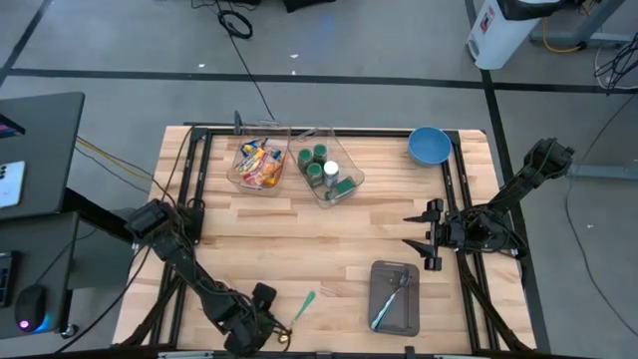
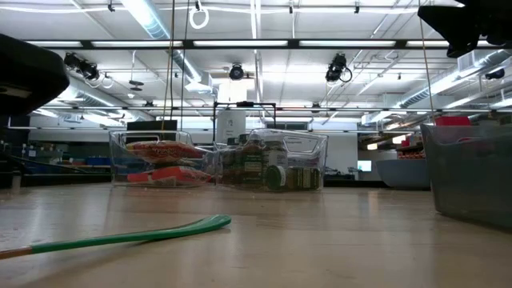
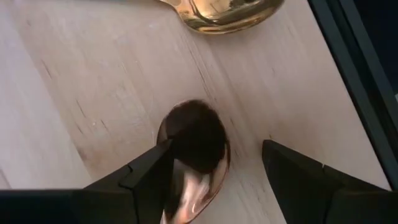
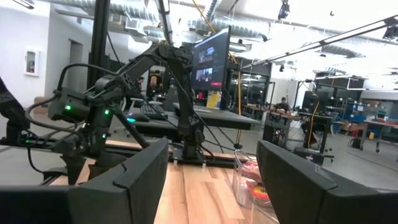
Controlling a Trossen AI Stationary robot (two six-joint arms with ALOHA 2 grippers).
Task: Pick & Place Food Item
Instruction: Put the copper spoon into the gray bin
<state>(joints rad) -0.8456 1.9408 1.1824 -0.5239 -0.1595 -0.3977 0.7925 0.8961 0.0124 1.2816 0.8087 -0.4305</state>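
Left gripper (image 3: 214, 171) parted, holding nothing; copper spoon (image 3: 194, 158) lies between its fingers, against one. Right gripper (image 1: 427, 237) open, empty.

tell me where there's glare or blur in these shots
Left wrist view: the spoon bowl between the left hand's spread fingers gleams, and a gold spoon beyond it glares brightly. Low view: ceiling lights wash out the top, and the green spoon handle up close looks soft. High view: evenly lit, no glare.
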